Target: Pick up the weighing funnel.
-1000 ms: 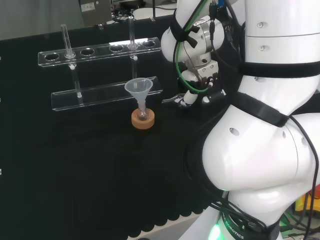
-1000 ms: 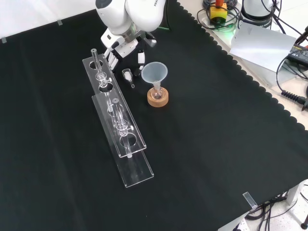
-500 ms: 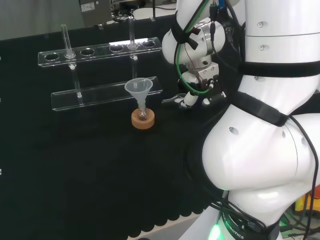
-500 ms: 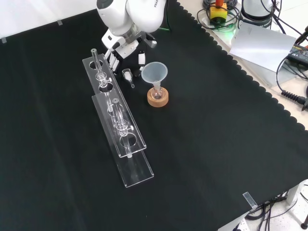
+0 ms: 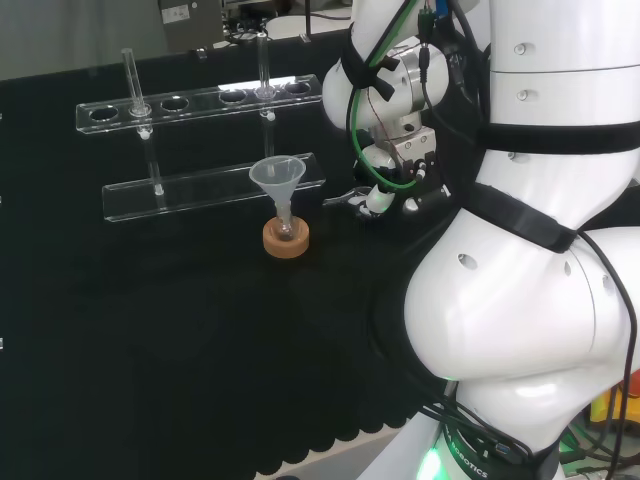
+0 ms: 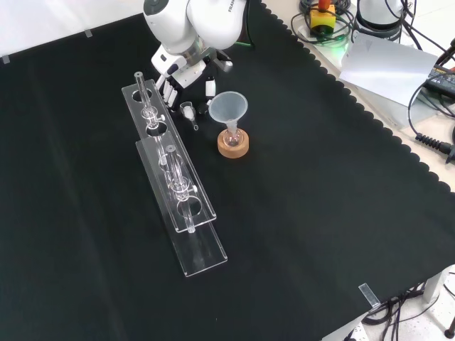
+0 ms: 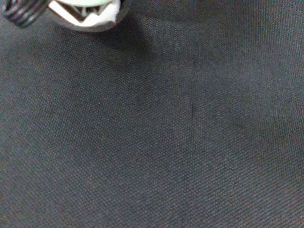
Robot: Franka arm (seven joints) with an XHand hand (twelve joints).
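Note:
The weighing funnel (image 6: 189, 112), a small clear scoop with a short stem, lies on the black cloth between the test-tube rack and the big funnel. In the head view the weighing funnel (image 5: 345, 200) shows just left of the hand. The hand (image 6: 186, 77) hangs low over the cloth right behind it, with fingers (image 6: 210, 86) pointing down and spread to either side of the piece. Nothing sits between them. From the head view the hand (image 5: 388, 192) reaches down beside the arm's white links. A blurred white part of the hand (image 7: 88, 12) shows over bare cloth in the wrist view.
The big funnel (image 6: 227, 108) stands in a small flask on a cork ring (image 6: 233, 146), close to the weighing funnel. A clear test-tube rack (image 6: 174, 177) with a few tubes runs along the left in the front view. The same rack (image 5: 200, 150) lies farther off in the head view.
The wrist has barely moved. The weighing funnel, big funnel and rack stay where they were.

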